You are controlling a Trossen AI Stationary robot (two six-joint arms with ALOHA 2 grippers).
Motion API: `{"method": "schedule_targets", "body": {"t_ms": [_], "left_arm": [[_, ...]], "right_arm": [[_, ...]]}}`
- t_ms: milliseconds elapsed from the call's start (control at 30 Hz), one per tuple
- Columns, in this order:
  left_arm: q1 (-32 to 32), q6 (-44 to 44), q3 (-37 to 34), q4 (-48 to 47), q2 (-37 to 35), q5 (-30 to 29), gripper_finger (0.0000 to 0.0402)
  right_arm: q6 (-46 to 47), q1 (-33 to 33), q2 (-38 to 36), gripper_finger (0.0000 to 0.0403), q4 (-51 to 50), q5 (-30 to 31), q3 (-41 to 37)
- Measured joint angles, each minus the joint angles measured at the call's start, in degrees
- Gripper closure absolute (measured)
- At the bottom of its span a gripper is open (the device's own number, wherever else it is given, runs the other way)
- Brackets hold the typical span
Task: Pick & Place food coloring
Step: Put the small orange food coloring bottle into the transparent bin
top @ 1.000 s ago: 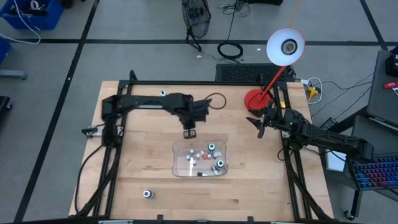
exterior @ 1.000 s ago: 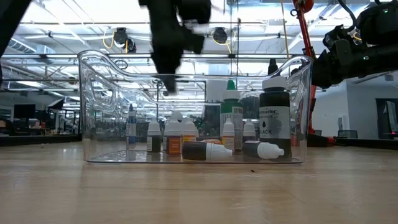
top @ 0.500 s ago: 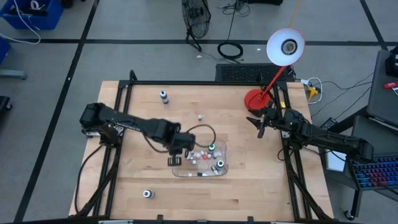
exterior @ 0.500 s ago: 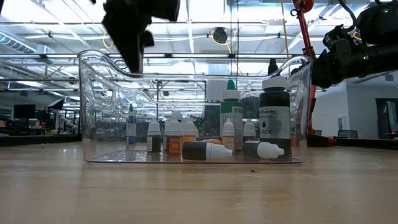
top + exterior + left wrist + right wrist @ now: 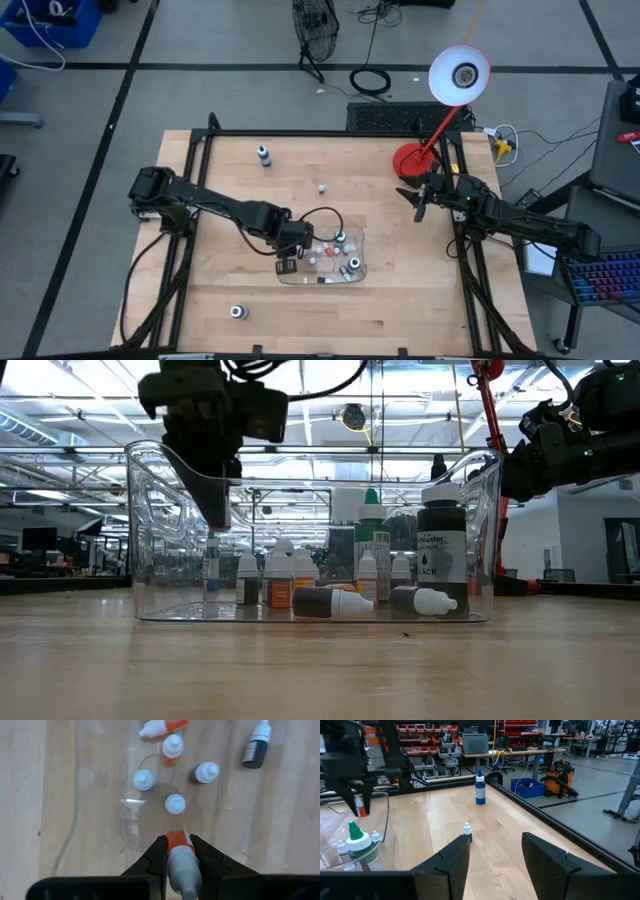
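Observation:
My left gripper (image 5: 287, 265) hangs over the left end of the clear tray (image 5: 361, 272), fingers pointing down, shut on a tiny bottle (image 5: 176, 851) with an orange end and a white cap. The low view shows it (image 5: 215, 510) reaching down inside the tray wall (image 5: 482, 530). Several food coloring bottles stand or lie on the tray floor: tiny white-capped ones (image 5: 174, 803) and larger dark ones with green (image 5: 371, 540) and white (image 5: 441, 550) tops. My right gripper (image 5: 418, 205) waits open near the table's right edge, by the red lamp base. My left gripper pinches the tiny bottle between its two fingers (image 5: 156, 854), coming from above and pointing down. The bottle lies along the fingers, its orange end (image 5: 175, 841) at their tips and lowermost, its white cap pointing back up between them. It is lifted clear above the tray floor.
Loose bottles stand on the bare wood: a blue one (image 5: 264, 154) near the far edge, a tiny white one (image 5: 322, 187) beyond the tray, and a teal-topped one (image 5: 237, 312) near the near edge. A red desk lamp (image 5: 411, 160) stands at the far right corner.
My left arm has swung from the far side of the tray toward the near and left edges, uncovering the two bottles on the far part of the table. Its gripper has then come down into the tray's left end.

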Motion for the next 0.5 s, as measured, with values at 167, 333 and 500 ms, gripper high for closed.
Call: {"method": "schedule_targets", "body": {"t_ms": [167,333,500], "left_arm": [[1.76,-0.03,-0.64,0.22,0.94,-0.01,0.0340],[3.02,1.17,-0.65,2.95,3.59,2.84,0.0341],[3.72,1.66,-0.56,3.19,6.25,3.84,0.0341]], "right_arm": [[-0.02,-0.01,0.01,0.0232,0.00,-0.02,0.00],[0.00,0.01,0.01,0.0232,0.02,0.00,0.00],[-0.02,-0.01,-0.01,0.0232,0.24,0.00,0.02]]}}
